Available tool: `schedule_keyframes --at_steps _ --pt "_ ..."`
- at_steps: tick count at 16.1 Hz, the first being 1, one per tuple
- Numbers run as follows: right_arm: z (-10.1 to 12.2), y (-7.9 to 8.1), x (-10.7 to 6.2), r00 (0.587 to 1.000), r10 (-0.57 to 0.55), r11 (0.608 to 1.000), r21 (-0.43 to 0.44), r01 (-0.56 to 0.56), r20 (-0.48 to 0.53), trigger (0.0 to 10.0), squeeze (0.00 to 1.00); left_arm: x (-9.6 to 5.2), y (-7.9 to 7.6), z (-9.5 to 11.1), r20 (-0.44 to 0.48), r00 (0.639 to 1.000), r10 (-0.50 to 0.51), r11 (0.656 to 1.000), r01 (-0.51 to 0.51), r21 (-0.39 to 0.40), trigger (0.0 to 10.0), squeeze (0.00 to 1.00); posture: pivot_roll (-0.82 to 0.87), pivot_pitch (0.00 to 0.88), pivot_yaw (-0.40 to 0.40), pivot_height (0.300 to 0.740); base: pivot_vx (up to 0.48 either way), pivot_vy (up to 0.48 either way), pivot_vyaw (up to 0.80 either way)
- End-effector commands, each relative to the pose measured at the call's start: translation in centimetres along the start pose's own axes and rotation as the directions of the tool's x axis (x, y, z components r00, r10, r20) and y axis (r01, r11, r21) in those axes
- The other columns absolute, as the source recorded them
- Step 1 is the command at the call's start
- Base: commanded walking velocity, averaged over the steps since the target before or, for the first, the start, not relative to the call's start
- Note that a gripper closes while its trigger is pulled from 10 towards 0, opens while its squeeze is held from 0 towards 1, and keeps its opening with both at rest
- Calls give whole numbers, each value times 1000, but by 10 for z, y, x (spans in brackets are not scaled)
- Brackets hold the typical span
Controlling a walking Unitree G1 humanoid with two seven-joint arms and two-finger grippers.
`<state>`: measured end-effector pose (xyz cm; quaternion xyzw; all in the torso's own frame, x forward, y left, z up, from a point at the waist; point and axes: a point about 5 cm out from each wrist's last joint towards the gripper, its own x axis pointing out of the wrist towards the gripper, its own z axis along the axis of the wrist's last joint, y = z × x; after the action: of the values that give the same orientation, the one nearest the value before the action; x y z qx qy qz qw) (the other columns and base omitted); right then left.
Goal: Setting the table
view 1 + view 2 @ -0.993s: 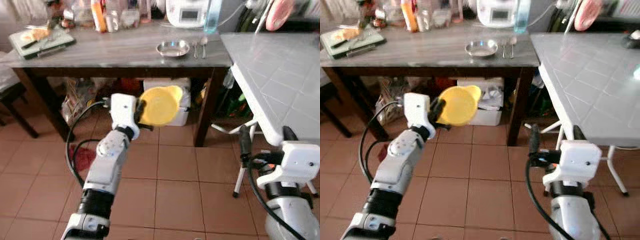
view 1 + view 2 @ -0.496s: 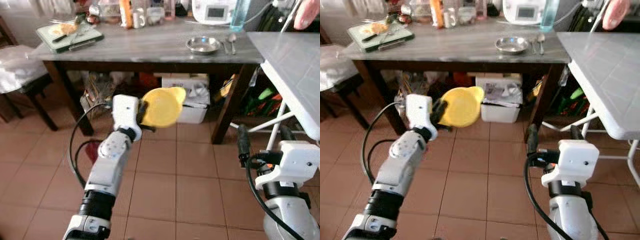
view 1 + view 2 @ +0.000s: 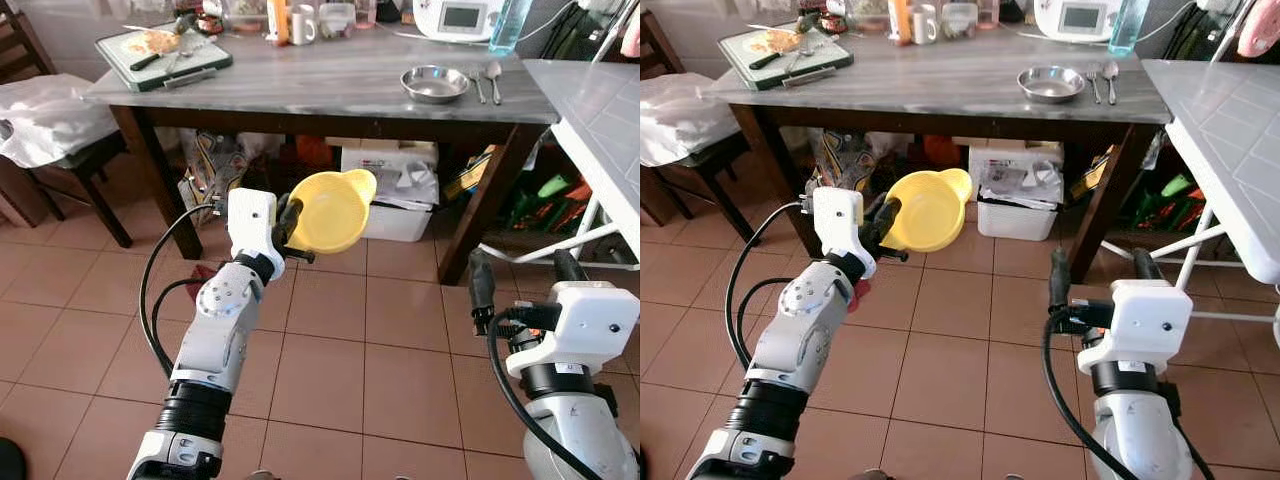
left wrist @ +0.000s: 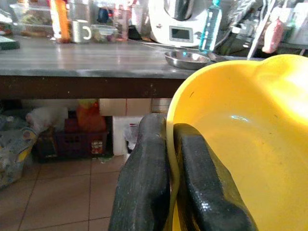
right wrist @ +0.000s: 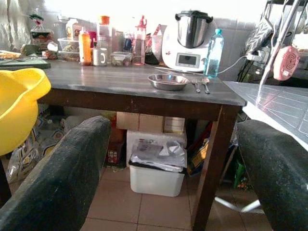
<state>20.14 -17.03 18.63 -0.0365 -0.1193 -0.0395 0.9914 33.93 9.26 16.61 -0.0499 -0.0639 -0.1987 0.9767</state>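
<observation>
From my left eye I see my left gripper (image 3: 287, 222) raised in front of me over the tiled floor (image 3: 390, 330), pinching the rim of a yellow bowl (image 3: 330, 210) that stands on edge with its hollow facing me; the bowl hangs in the air short of the dark wooden table (image 3: 330, 85), a little above the level of its top. On that table, toward its right end, sit a metal dish (image 3: 434, 83) and, just beside it, a fork and spoon (image 3: 486, 82); at the left end lies a green cutting board (image 3: 165, 50), and a white appliance (image 3: 459, 17) stands at the back. A white bin (image 3: 395, 200) sits under the table. My right gripper (image 3: 520, 285) is held low on my right, near the edge of a white tiled table (image 3: 600, 130). From my right eye the same layout appears, with a chair draped in white cloth (image 3: 680, 115) off to the left. Through my left wrist camera my two fingers (image 4: 144, 187) are pressed against the bowl's rim from either side, one outside and one inside the hollow. Through my right wrist camera my fingers (image 5: 62, 173) stand spread wide with nothing between them, pointing toward the table leg and the bin; a blue bottle (image 5: 214, 53) stands beside the appliance.
</observation>
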Motion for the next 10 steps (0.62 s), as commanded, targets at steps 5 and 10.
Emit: schedule_keyframes --at_steps 5,10 --pt "2 1 0 1000 8 1000 -18 -7 15 10000 0 -5 -10 -3 -3 998 -58 998 58 -26 10000 0 -33 101 14 714 260 0 0" --pt "-4 -3 -2 999 -44 999 -21 44 -8 10000 0 -14 -4 -16 -35 998 -57 998 57 -3 10000 0 -38 101 18 714 280 0 0"
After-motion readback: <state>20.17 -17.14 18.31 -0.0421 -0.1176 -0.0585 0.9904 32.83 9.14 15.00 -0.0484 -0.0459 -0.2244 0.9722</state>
